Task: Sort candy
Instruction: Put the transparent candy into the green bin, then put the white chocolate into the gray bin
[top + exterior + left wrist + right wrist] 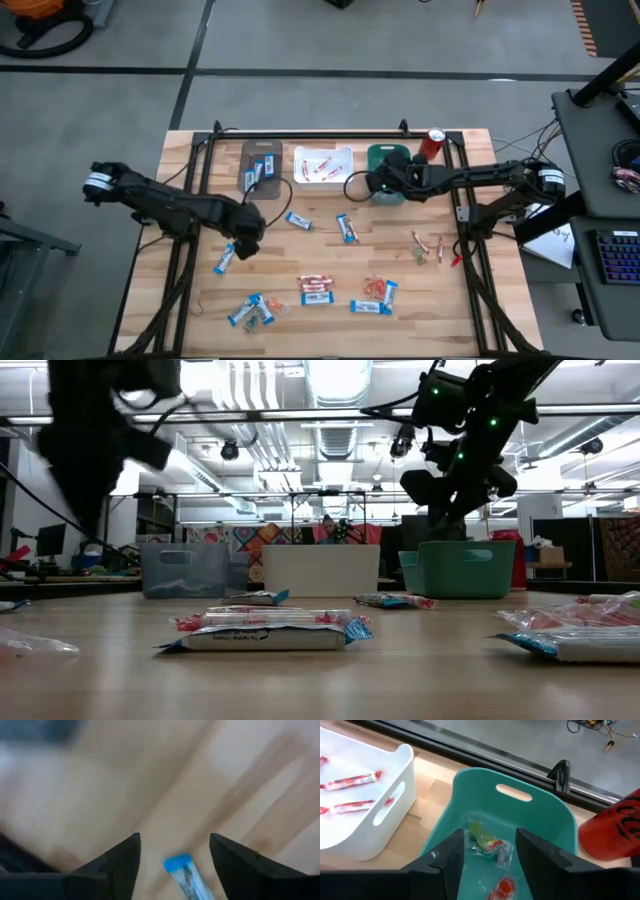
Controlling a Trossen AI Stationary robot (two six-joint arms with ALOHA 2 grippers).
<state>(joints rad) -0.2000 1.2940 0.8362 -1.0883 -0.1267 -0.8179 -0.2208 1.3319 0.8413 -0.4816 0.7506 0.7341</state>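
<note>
Most candy: unsorted; a few pieces binned, the bulk loose on the table (200,170).
High view, bins: grey bin (261,166) at 11 o'clock holds blue bars, white bin (322,165) at 12 holds red bars, teal bin (388,172) just past 12, soda can (433,144) at 1.
High view, loose: blue bars (347,228) near centre, red bars (316,291) and more blue ones (250,310) toward 6 and 7, small twisted pieces (430,246) at 3.
High view, arms: left gripper (246,236) at 9, above a blue bar (225,259); right gripper (384,184) over the teal bin.
Low view: bins side by side at the far edge, nearest bars (265,630) lying flat; bin contents hidden.
Left wrist view: left gripper (172,857) released, fingers spread either side of a blue bar (186,875) on the wood, not touching it.
Right wrist view: right gripper (487,855) released and empty, above twisted sweets (490,842) lying in the teal bin (555,820); red bars (352,781) in the white bin (395,810).
Only here: teal bin's contents; no other view shows them.
</note>
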